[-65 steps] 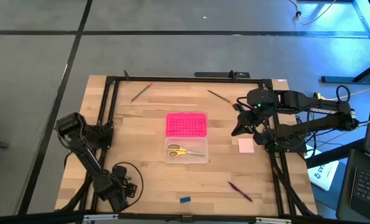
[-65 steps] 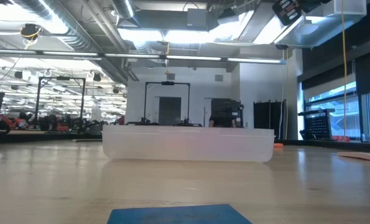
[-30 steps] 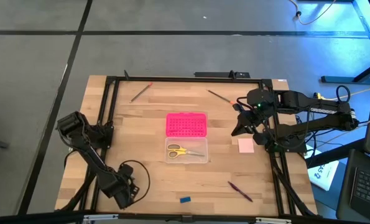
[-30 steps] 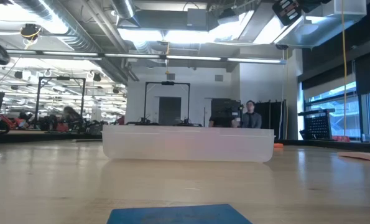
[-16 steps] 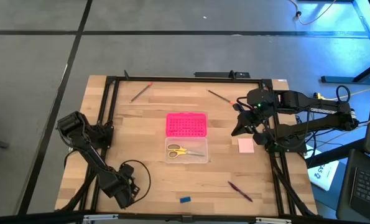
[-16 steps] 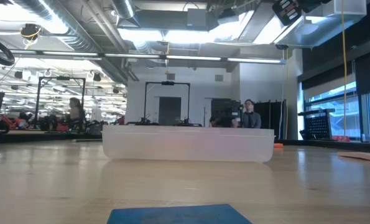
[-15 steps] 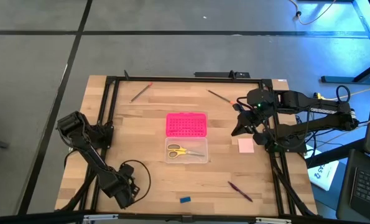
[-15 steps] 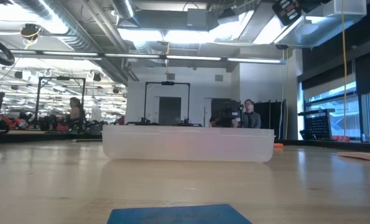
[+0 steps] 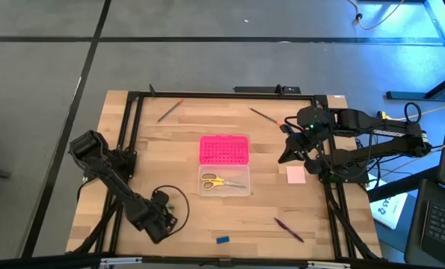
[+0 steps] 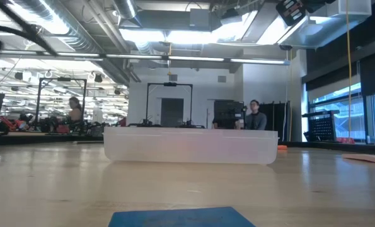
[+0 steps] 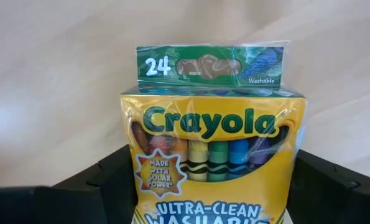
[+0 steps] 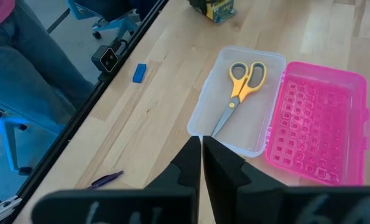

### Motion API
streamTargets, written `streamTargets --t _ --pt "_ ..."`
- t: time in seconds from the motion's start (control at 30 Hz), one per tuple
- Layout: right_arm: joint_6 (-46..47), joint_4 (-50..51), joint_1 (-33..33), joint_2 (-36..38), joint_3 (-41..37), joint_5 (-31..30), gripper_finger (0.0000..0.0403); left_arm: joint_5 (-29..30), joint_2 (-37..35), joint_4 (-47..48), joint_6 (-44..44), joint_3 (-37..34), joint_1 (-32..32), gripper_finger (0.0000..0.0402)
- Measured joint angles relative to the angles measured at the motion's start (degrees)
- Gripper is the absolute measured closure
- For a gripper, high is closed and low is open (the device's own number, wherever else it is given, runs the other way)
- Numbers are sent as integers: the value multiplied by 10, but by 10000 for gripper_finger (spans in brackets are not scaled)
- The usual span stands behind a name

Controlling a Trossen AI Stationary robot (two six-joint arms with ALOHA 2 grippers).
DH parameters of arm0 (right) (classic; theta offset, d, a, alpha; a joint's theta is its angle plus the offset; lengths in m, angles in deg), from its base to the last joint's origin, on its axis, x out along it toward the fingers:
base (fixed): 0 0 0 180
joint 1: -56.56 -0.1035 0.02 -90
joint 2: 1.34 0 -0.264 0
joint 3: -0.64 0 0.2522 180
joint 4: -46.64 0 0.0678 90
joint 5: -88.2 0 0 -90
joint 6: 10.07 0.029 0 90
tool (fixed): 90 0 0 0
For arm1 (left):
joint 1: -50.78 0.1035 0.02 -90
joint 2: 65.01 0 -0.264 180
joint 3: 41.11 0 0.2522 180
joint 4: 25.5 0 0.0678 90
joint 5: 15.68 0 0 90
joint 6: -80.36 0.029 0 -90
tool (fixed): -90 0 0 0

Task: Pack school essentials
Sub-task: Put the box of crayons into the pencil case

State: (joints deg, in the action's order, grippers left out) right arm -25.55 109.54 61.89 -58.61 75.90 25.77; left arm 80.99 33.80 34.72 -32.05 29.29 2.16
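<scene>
Here the left claw (image 9: 164,217) hangs over the near-left part of the bench (image 9: 170,149), pinching the crayon box (image 11: 212,158) between its fingers; in the high view the box is mostly hidden by the claw, so it probably sits just clear of the wood. To its right a tiny blue eraser (image 9: 222,240) lies near the front edge. At the middle the clear plastic box (image 9: 225,181) holds the yellow-handled scissors (image 9: 214,181), with the pink dotted lid (image 9: 224,149) touching its far side. A purple pen (image 9: 289,229) lies near the front right. The pale pink pad (image 9: 295,175) rests by the right edge, and above it the right claw (image 12: 201,163) waits, pressed together.
</scene>
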Motion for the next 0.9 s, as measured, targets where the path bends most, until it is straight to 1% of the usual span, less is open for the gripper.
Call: streamTargets --t 0.2,0.47,0.7,0.9 --pt "0 0 0 0 0 0 382 -8 -1 -44 73 1 41 96" --pt "0 0 0 0 0 0 382 -12 -10 -52 140 4 87 97" --pt "0 -2 0 0 0 -1 382 -12 -37 -52 175 15 116 100" --pt "0 -2 0 0 0 -1 382 -13 -81 -53 184 16 129 100"
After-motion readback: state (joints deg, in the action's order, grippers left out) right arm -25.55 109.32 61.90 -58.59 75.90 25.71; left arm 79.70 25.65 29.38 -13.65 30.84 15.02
